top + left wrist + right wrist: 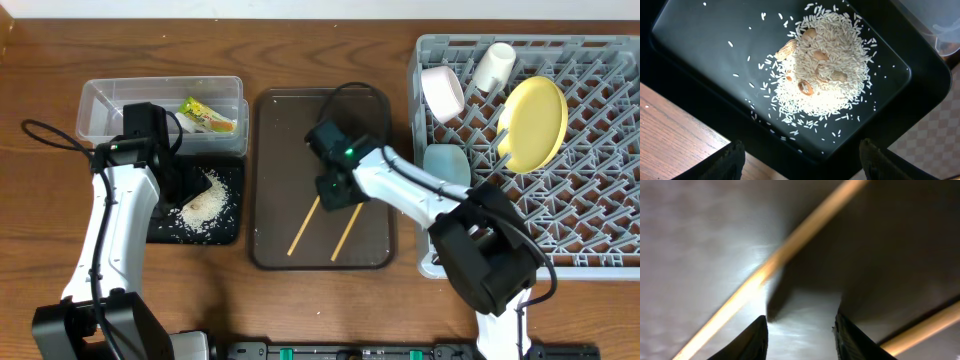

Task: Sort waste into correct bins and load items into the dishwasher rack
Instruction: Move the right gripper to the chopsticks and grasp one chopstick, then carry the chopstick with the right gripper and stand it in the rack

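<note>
Status: sorting appears nearly complete. The snack wrapper (210, 115) lies in the clear tub (100, 105), and the rice scraps (820, 65) sit heaped in the black tray (700, 45). The dishwasher rack (600, 215) already carries the white bowl (442, 92), the white cup (493, 66), the yellow plate (535, 122) and the light blue bowl (445, 165). I judge the step in hand to be loading the last items, the chopsticks (303, 228), which lie roughly parallel and slightly apart on the brown tray (270, 120). The right gripper (800, 330) hangs low over the upper ends of the pair. Its fingers are parted and hold nothing. In the right wrist view one stick (790, 250) runs diagonally just beyond the fingertips, and the second stick (925, 327) lies outside the right finger. I cannot tell whether the fingertips touch the tray. The left gripper (802, 152) is spread wide, holds nothing and hovers above the rice. Next move, as I judge it: shift the right gripper so the nearer stick lies between the fingers, descend to the tray surface and close. The stick is thin and lies flat on a smooth surface, so I expect it could roll or slip out of the fingers. Approach squarely across its length.
</note>
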Controlling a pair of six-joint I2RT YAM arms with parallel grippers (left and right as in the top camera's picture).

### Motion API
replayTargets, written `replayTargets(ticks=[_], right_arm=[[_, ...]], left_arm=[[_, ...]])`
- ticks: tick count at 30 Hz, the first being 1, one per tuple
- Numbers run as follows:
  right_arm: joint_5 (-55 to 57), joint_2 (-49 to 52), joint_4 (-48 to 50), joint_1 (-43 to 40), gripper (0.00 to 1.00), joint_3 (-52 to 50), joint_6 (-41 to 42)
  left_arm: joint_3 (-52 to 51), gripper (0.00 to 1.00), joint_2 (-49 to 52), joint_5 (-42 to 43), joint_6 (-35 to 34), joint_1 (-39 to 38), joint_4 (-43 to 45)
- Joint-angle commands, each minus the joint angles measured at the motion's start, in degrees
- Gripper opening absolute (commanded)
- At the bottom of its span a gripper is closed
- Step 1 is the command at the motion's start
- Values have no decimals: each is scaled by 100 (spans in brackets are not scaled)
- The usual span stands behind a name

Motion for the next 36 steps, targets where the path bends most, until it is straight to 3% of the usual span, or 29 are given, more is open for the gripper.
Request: replayTargets(ticks=[1,7,14,23,26,32,36], right_arm=[[181,-127,-216,-197,43,74,-243],[186,-734,-577,-365,45,144,389],[186,-664,-968,-243,46,-149,1375],[160,-507,-697,-136,45,-765,1670],[81,-507,-505,-131,38,-938,1670],[9,-507,-291,-131,7,-1150,1668],[13,-509,-70,-131,1,-1147,1596]], left_arm=[[39,76,-105,-109,-52,22,-4],[39,76,-105,-109,-52,22,-4],[39,76,-105,-109,-52,22,-2],[39,76,-105,-107,-52,22,-4],[39,76,-105,-107,-52,22,-4],[39,76,-105,-107,-52,22,-7],[39,76,-105,-107,-52,22,-4]])
